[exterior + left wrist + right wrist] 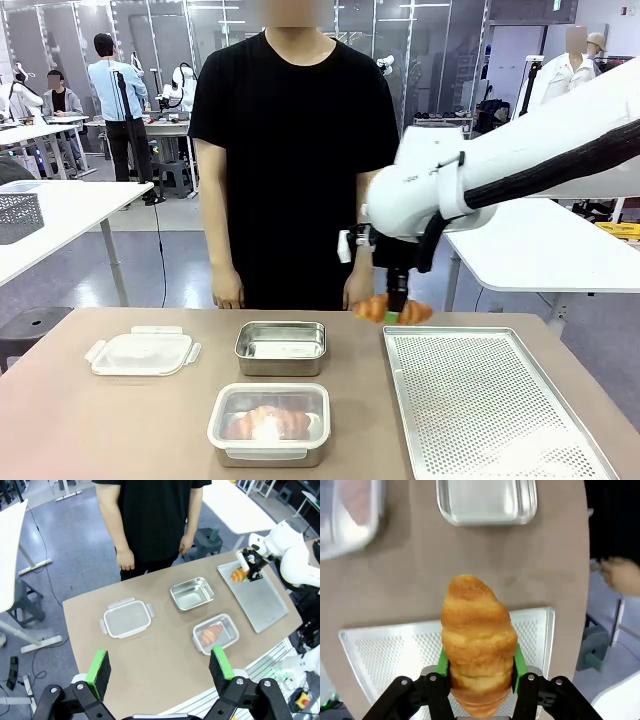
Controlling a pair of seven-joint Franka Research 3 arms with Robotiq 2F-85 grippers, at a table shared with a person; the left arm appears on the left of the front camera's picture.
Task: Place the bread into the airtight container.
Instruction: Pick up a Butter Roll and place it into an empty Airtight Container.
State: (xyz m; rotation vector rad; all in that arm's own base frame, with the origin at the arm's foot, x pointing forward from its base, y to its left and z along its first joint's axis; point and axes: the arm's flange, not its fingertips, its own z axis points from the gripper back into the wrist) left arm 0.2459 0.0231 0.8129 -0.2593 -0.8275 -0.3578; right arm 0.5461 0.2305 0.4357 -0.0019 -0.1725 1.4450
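above the far left corner of the perforated silver metal tray (480,400), the right gripper (398,300) hangs clear of the surface with its green pads clamped on a golden-brown croissant (477,640). the bread sits crosswise between the fingers, both ends sticking out past them, and touches neither tray nor table. just beside the tray, toward the middle of the brown table (100,420), stands an open rectangular stainless-steel container (281,326) with nothing inside. nearer the robot, a second steel container with a clear latched lid (268,388) holds another croissant. a loose clear plastic lid with side latches (142,353) lies flat to the left of the open container, apart from it. the left gripper (160,667) hovers high over the near edge of the table, fingers spread wide and holding nothing. a person in a black t-shirt (295,150) stands at the far side, arms down.
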